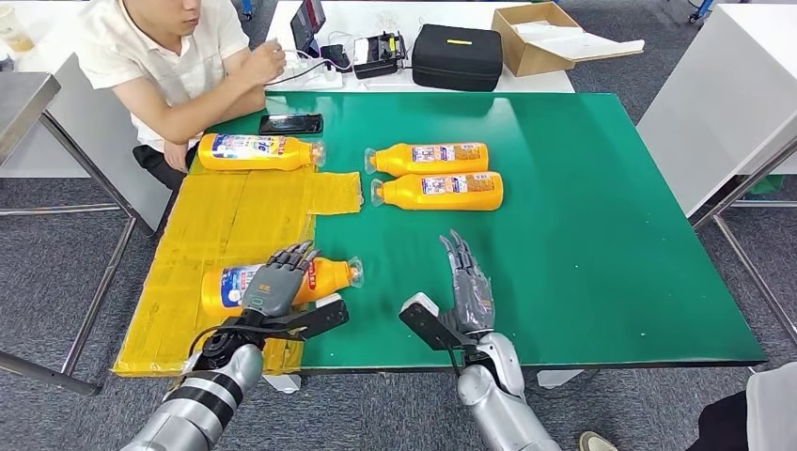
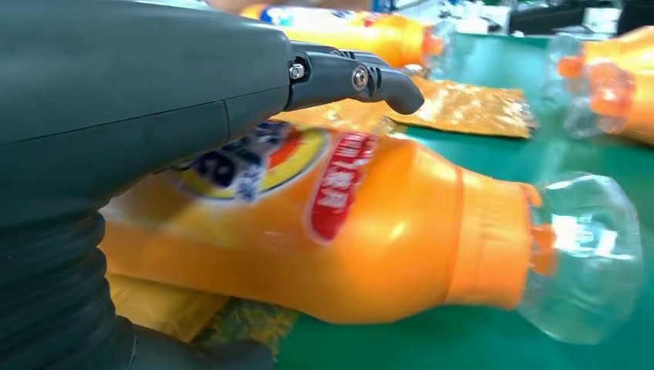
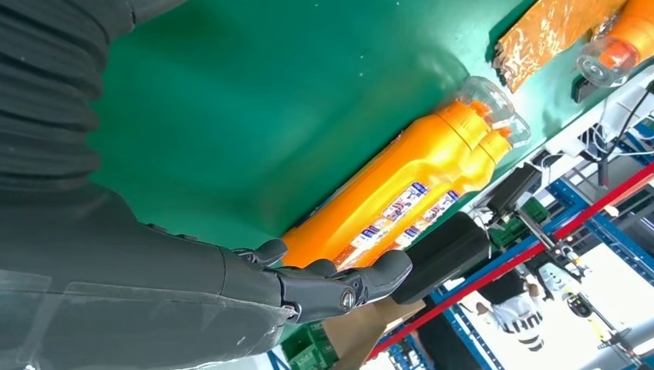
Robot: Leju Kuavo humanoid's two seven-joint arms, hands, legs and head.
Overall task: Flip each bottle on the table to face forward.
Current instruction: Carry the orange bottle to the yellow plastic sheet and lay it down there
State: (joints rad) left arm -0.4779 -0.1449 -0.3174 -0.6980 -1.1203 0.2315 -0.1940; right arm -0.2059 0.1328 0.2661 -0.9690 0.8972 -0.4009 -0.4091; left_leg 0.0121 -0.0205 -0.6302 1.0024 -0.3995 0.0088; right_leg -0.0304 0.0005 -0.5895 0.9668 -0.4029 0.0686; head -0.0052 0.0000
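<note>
Right now the left hand (image 1: 278, 282) lies over the nearest bottle (image 1: 324, 278), fingers draped across its body near the label; from the left wrist view the fingers (image 2: 355, 79) arch above the orange shoulder, and I cannot tell whether they press on it or only hover, so I would not call it a grip. That bottle lies on its side at the near left of the desk (image 1: 583, 235), half on the yellow taped patch (image 1: 226, 225), clear cap (image 2: 582, 254) pointing to the robot's right. The right hand (image 1: 467, 279) is held open above the green surface, fingers stretched forward, holding nothing.

Three more bottles lie farther off: one on the patch near the seated person (image 1: 256, 151), and a pair (image 1: 437, 175) side by side at the middle, touching along their length, with back labels up.

As for handling, the bottles look like stiff moulded plastic, glossy and rounded, so I judge them slippery and apt to roll once nudged. They seem full, which would make them fairly heavy for fingers laid on top. The clear cap looks thin and is no place to hold. The broad flat-sided body around the label seems the best place, with thumb under one flank and fingers over the other, so the bottle can turn about its long axis. The taped patch may give more friction than the smooth green top.
</note>
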